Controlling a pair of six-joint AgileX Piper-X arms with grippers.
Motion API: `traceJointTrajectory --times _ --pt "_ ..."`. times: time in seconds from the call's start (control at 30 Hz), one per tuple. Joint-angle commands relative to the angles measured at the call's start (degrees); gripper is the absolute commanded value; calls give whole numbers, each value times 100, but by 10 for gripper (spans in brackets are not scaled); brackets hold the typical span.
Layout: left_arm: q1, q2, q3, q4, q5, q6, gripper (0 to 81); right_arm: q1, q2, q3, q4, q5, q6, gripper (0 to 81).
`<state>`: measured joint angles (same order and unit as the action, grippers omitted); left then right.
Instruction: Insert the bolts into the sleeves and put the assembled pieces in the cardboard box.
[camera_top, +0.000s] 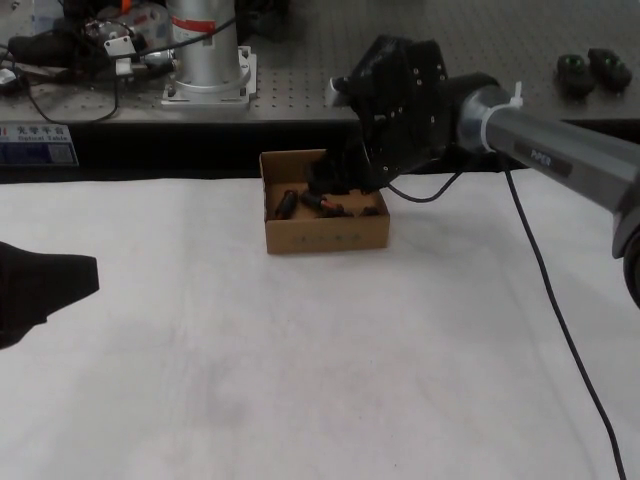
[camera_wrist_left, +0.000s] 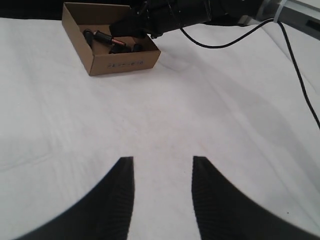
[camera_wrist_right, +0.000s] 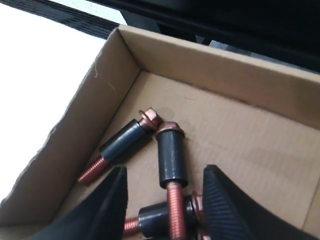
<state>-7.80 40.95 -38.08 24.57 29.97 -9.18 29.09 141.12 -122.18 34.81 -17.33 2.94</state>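
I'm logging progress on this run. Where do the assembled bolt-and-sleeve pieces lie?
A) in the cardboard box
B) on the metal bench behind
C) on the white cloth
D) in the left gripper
A: the right wrist view shows the bolt-and-sleeve pieces lying on the floor of the cardboard box, with the right gripper open over them; the left gripper is open over the white cloth.

A wrinkled white cloth (camera_top: 300, 380) is lying across the bench in front of me. Beyond it, a grey perforated tabletop (camera_top: 300, 55) is carrying a silver column (camera_top: 203, 25), a tangle of cables (camera_top: 100, 40) is sprawling beside that, and two dark knobs (camera_top: 595, 70) are sitting well apart from them.
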Motion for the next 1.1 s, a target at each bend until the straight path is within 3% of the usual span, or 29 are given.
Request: traceJointTrajectory --times 0.0,0.23,0.5,0.83,1.07 --pt "12 -43 -24 -18 -22 66 281 -28 -284 -95 195 -79 -19 356" --pt "12 -43 -24 -18 12 66 281 -28 -1082 -95 2067 124 -46 356" --pt "12 -43 -24 206 252 66 281 56 -2304 -81 4054 1137 -1161 356" --pt "12 -43 36 1267 -119 176 281 131 -3891 -16 4719 1256 -1160 356" --pt "12 -43 767 1266 -116 327 281 324 -5389 1525 4661 1295 -1023 356"
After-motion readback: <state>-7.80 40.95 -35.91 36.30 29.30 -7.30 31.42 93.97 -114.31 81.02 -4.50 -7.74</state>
